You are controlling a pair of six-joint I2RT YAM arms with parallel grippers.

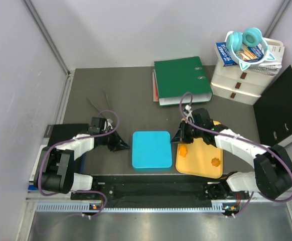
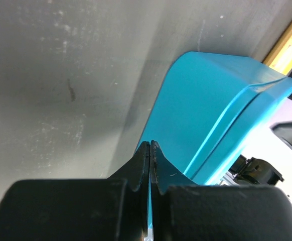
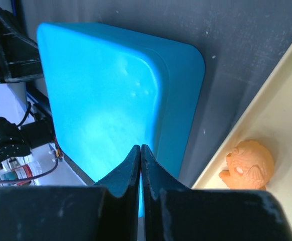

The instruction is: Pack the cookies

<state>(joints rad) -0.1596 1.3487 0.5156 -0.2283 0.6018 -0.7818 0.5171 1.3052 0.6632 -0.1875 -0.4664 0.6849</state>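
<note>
As you look from above, two orange cookies point(image 1: 184, 150) lie on the yellow tray point(image 1: 201, 164), right of the blue box point(image 1: 151, 149). At the left wrist, your left end effector point(image 2: 149, 146) is pressed together beside that box. At the right wrist, your right end effector point(image 3: 140, 149) is pressed together too, near one cookie.

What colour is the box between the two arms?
The box is bright turquoise blue; the top external view shows it best.
</note>
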